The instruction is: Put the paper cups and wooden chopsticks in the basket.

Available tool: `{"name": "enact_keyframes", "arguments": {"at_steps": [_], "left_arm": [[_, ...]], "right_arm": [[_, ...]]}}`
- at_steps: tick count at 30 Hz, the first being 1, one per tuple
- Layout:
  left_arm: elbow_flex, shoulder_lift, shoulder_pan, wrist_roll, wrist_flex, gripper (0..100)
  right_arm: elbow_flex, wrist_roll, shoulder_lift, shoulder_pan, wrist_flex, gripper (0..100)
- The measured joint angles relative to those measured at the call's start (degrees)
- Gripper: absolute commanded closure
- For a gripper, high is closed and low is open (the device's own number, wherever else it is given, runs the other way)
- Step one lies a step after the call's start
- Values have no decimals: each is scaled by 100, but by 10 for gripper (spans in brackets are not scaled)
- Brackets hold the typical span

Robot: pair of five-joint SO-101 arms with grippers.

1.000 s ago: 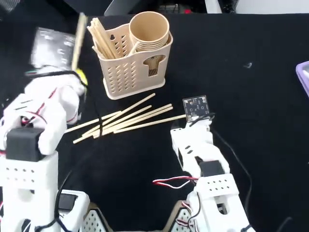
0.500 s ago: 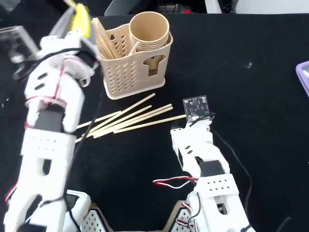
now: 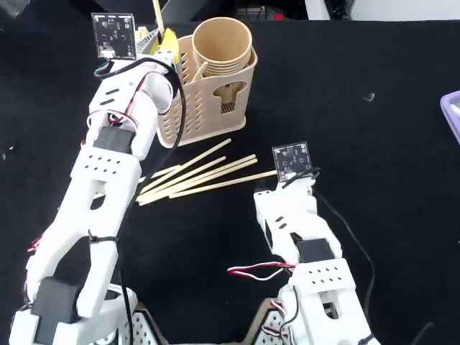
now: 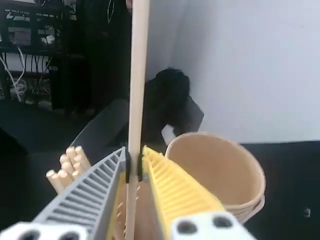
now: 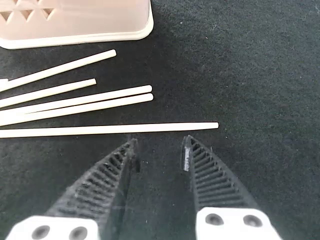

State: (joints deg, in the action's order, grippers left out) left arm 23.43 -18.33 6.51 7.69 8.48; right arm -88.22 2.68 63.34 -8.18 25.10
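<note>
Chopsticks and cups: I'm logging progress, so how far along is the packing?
Done: the paper cups sit stacked in the basket, with a bundle of chopsticks in its other compartment. In hand: the left hand is shut on one chopstick, upright above the basket. Left: several loose chopsticks lie on the table; the right hand is open just short of the nearest.

- high view: soft, even overhead light; black table cloth (image 3: pixel 374 215) swallows it, hardly any shadow readable
- white arm shells (image 3: pixel 108 172) bright, no hard glare; basket (image 3: pixel 208 108) evenly lit
- left wrist view: pale wall (image 4: pixel 250 60) bright, back room (image 4: pixel 30 60) dim, held chopstick (image 4: pixel 138 75) well lit
- right wrist view: loose chopsticks (image 5: pixel 100 129) bright against the cloth, no glare
</note>
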Motion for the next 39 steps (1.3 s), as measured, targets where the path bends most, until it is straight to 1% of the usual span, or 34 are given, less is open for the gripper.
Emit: {"name": "enact_keyframes", "arguments": {"at_steps": [3, 11, 15, 18, 20, 23, 27, 30, 32, 34, 36, 37, 39], "left_arm": [[-334, 9, 0, -9, 659, 863], [-1925, 0, -53, -88, 2804, 863], [-2629, -35, -237, -88, 4264, 859], [-2804, -185, -264, -79, 5468, 858], [-2848, -255, -264, -79, 6092, 858], [-2866, -255, -264, -79, 6268, 858], [-2787, -255, -264, -79, 5829, 858], [-2382, -255, -246, -220, 5820, 851], [-2075, -255, -141, -782, 6092, 803], [-1785, -255, 26, -1582, 6488, 752], [-1389, -255, 158, -2338, 6892, 749], [-1134, -255, 211, -2576, 6971, 753], [-563, -255, 237, -2769, 6875, 755]], "right_arm": [[0, 0, 0, 0, 0, 848], [0, 0, 0, 0, 0, 848], [0, 0, 0, 0, 0, 848], [0, 0, 0, 0, 0, 848], [0, 0, 0, 0, 0, 848], [0, 0, 0, 0, 0, 847], [0, 0, 0, 0, 0, 847], [0, 0, 0, 0, 0, 847], [0, 0, 0, 0, 0, 847], [0, 0, 0, 0, 0, 847], [0, 0, 0, 0, 0, 847], [0, 0, 0, 0, 0, 847], [0, 0, 0, 0, 0, 847]]}}
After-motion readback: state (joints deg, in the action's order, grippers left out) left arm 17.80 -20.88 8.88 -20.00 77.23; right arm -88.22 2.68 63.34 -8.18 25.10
